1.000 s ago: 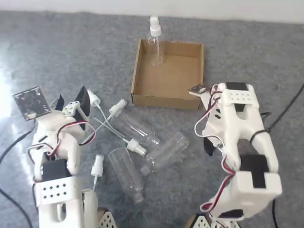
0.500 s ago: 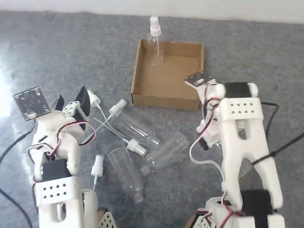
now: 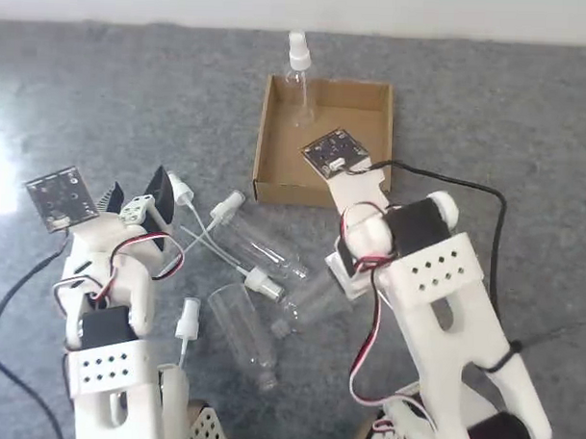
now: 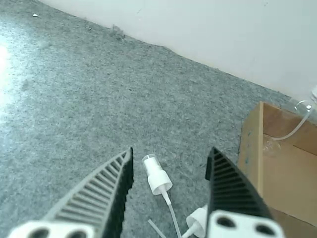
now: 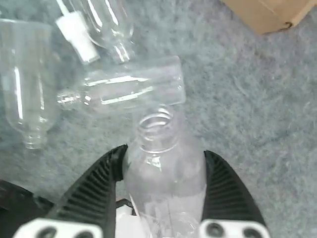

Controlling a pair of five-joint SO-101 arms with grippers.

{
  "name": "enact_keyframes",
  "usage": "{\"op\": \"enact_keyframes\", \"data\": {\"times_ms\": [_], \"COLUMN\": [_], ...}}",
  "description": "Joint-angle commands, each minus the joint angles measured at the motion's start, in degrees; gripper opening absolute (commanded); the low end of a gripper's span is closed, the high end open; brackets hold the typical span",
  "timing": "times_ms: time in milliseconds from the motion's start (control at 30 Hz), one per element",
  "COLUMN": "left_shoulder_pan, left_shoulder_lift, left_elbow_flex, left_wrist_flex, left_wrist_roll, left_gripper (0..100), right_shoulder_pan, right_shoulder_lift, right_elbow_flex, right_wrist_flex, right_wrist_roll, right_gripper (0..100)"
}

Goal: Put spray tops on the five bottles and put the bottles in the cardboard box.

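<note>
My right gripper (image 5: 163, 154) is shut on a clear, topless bottle (image 5: 163, 168), neck pointing away from the wrist. It hangs over a lying bottle (image 5: 129, 91) in the middle of the table. From above, this gripper (image 3: 349, 265) sits under its arm, just in front of the cardboard box (image 3: 262, 141). One bottle with a spray top (image 3: 298, 80) stands in the box's far corner. My left gripper (image 4: 171, 153) is open and holds nothing, with a loose spray top (image 4: 157, 178) on the carpet just beyond it. That gripper (image 3: 140, 190) is at the left.
Two more clear bottles (image 3: 263, 245) (image 3: 243, 333) lie between the arms, one with a spray top (image 3: 226, 208) at its neck. Other loose spray tops (image 3: 262, 281) (image 3: 187, 320) lie among them, tubes trailing. Bare grey carpet lies left and right of the box.
The right arm has swung left from the table's right side to above the lying bottles in front of the box. The left arm has stayed still.
</note>
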Motion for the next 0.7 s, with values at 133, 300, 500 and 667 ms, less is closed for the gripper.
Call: {"op": "enact_keyframes", "data": {"times_ms": [133,300,500,667], "left_shoulder_pan": [0.09,0.09,0.00,0.18], "left_shoulder_lift": [0.35,0.35,0.35,0.35], "left_elbow_flex": [-0.40,-0.40,-0.40,-0.40], "left_wrist_flex": [-1.67,-1.67,-1.67,-1.67], "left_wrist_roll": [0.53,0.53,0.53,0.53], "left_gripper": [23,23,23,23], "right_shoulder_pan": [-3.30,-5.49,-5.23,-5.23], "right_shoulder_lift": [-5.23,-8.40,-15.25,-17.19], "right_elbow_flex": [-2.46,2.37,12.66,16.26], "right_wrist_flex": [0.48,-2.95,-12.18,-16.22], "right_wrist_roll": [-4.57,-6.86,-6.59,-6.68], "right_gripper": [9.1,9.1,9.1,9.1]}}
